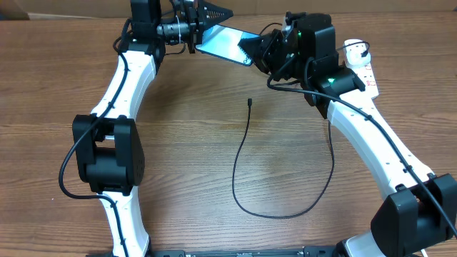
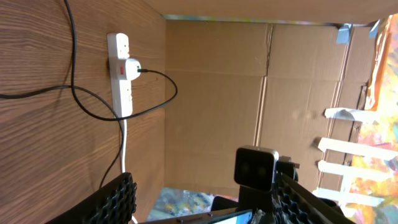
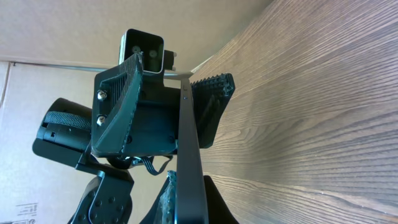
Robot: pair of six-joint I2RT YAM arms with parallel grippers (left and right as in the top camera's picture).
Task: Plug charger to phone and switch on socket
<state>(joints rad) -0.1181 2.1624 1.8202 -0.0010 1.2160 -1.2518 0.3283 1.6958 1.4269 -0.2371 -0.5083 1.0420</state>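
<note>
While the right end effector (image 1: 251, 51) is clenched on one end of the phone (image 1: 223, 41), holding it tilted above the far side of the bench (image 1: 186, 157), the left end effector (image 2: 205, 193) straddles the phone's other end. Its fingers are released, one on each face, with a gap on both sides. The charger (image 1: 275, 216) lies loose on the bench in a long loop, its small tip well apart from the phone, and the socket (image 2: 121, 93) sits at the far right behind the right arm, a white plug seated in it.
</note>
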